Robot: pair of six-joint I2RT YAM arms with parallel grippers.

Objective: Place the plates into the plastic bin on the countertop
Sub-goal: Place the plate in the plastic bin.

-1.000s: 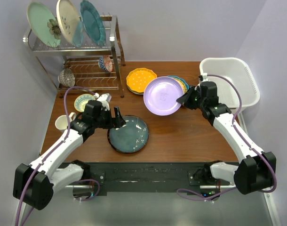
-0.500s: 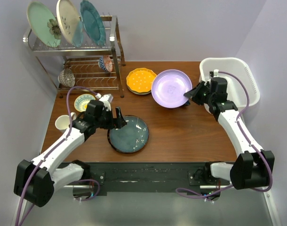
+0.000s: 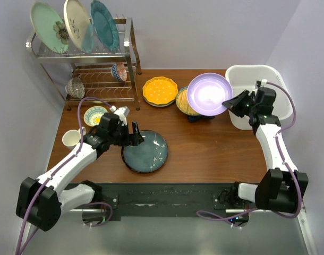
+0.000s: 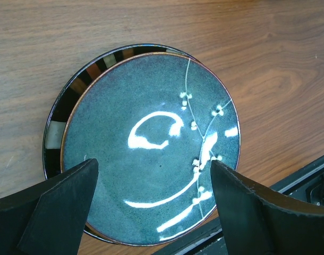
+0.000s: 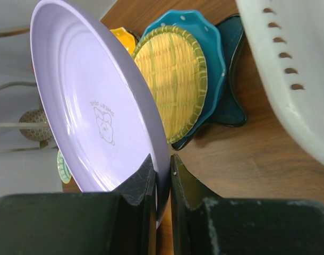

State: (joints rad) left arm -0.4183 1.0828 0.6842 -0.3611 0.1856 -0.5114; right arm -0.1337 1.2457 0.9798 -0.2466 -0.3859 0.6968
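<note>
Beside the plastic bin (image 3: 255, 68), right pincer (image 5: 161, 159) clamps lilac plate (image 3: 207, 94) by rim; left pincer (image 4: 152, 163) spread wide.

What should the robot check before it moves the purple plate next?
1. Right hand pinching the lilac plate by its rim: ok.
2. Lilac plate lifted off the plate stack: ok.
3. Lilac plate over the white bin: not ok, it is beside it.
4. Room inside the bin: cannot tell, the right arm hides part.
5. Left hand open above the dark-rimmed plate: ok.

Wooden table (image 3: 215, 154) carries wire rack (image 3: 104, 91), dark plate (image 3: 146, 151), yellow plate (image 3: 159, 90) and perhaps bin (image 3: 281, 93).
</note>
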